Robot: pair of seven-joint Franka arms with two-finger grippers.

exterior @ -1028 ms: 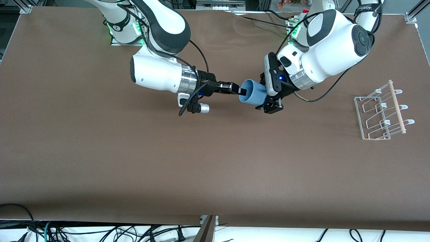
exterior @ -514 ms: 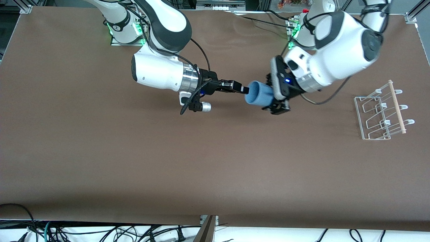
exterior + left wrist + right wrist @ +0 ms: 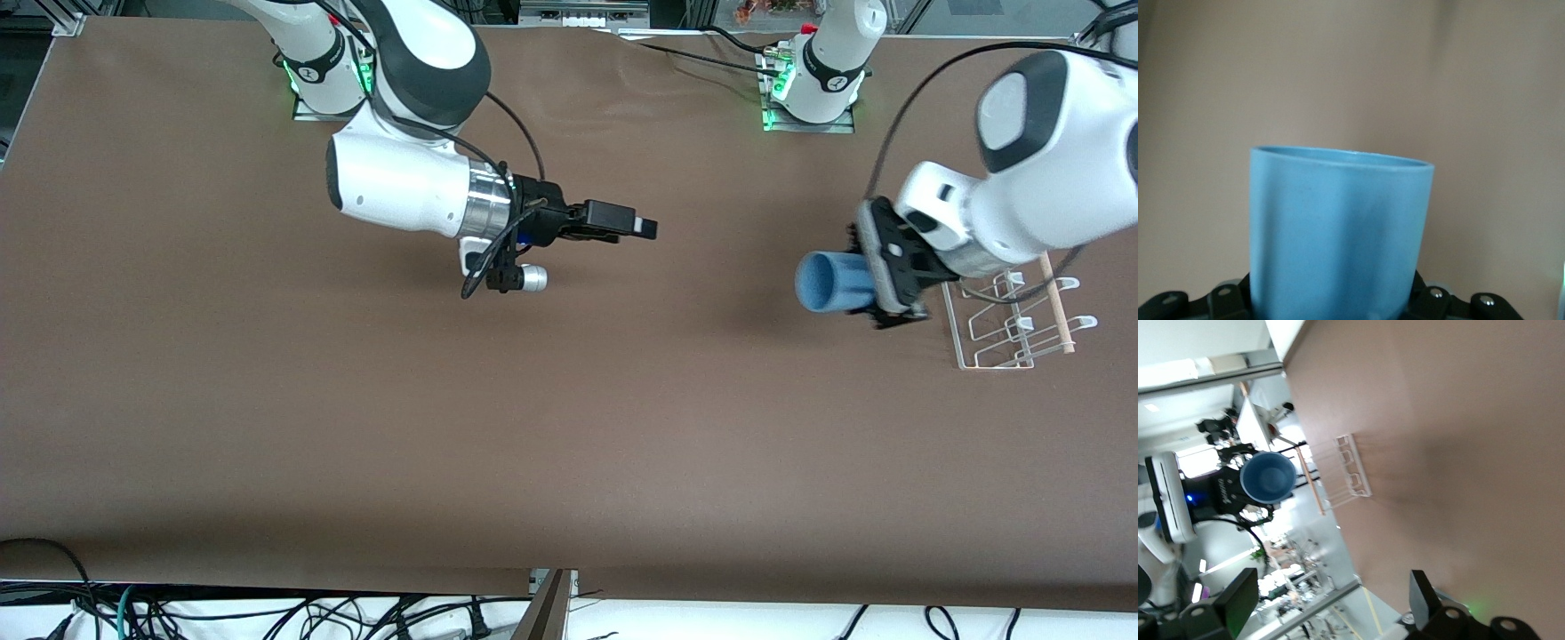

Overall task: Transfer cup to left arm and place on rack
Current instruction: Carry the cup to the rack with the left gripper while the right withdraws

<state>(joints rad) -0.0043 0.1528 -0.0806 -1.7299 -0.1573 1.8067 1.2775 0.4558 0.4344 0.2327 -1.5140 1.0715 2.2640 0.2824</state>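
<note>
The light-blue cup (image 3: pixel 832 283) is held sideways in the air by my left gripper (image 3: pixel 876 289), which is shut on its base end; its mouth faces the right arm's end of the table. The cup is just beside the white wire rack (image 3: pixel 1015 322), toward the right arm's end from it. In the left wrist view the cup (image 3: pixel 1338 233) fills the space between the jaws. My right gripper (image 3: pixel 642 228) is open and empty over the middle of the table. In the right wrist view the cup (image 3: pixel 1269 477), the rack (image 3: pixel 1345 475) and my open fingers (image 3: pixel 1423 595) show.
The rack has a wooden dowel (image 3: pixel 1056 298) along its top and stands at the left arm's end of the brown table (image 3: pixel 533 427). The arm bases (image 3: pixel 809 89) stand along the table edge farthest from the front camera.
The left gripper carried the cup away from the right gripper to beside the rack. The right gripper, which had a finger inside the cup's mouth, has let go and stays near the middle.
</note>
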